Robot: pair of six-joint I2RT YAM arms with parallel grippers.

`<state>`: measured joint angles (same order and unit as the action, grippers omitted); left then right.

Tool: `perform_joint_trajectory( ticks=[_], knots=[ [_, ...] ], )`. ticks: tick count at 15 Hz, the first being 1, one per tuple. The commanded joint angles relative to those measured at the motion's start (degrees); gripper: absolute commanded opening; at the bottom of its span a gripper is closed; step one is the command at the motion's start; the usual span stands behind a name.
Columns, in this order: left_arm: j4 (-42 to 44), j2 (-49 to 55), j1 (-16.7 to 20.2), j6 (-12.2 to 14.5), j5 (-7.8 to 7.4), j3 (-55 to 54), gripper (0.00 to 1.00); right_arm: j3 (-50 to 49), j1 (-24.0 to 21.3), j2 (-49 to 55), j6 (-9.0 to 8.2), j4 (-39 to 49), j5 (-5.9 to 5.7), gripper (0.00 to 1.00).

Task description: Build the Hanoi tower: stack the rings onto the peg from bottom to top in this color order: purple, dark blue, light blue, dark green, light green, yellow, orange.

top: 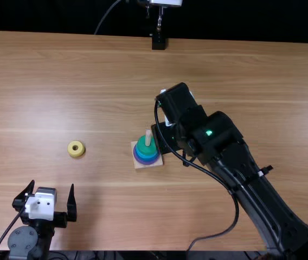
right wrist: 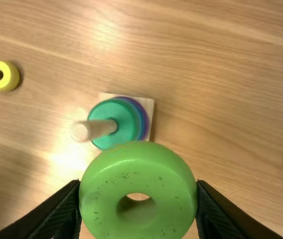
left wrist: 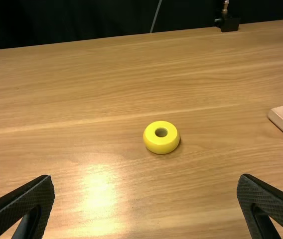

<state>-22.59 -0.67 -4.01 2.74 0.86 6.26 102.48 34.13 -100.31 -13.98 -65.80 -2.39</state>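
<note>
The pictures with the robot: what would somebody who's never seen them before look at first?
Probably the big light green ring, right up close in the right wrist view, squeezed between the fingers of the right hand. Next might be the colorful little tower near the middle of the table, with its wooden peg poking up. Then the bright yellow ring, lying by itself out in front of the open left hand.

In the top view I have bare wood to cross at upper left, upper right, and between the yellow ring (top: 76,149) and the tower (top: 145,155), whose upright peg (top: 148,137) needs clearing from above. My right arm (top: 251,187) bars the way from lower right to centre, its cable (top: 236,212) looping at lower middle; my left gripper (top: 52,186) blocks the lower left.
</note>
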Motion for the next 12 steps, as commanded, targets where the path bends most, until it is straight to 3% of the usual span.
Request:
perform_joint_trajectory(
  ticks=[1, 12],
  knots=[
    [-4.2, 0.7, 0.7, 0.2, -1.07, -6.3, 1.00, 3.3, 0.6, -1.2, -0.47, 0.0, -0.35, 0.00],
    [-4.3, 0.7, 0.7, 0.2, -1.07, -6.3, 1.00, 8.1, 4.0, -7.5, -0.47, 0.6, -0.45, 0.00]
  ],
)
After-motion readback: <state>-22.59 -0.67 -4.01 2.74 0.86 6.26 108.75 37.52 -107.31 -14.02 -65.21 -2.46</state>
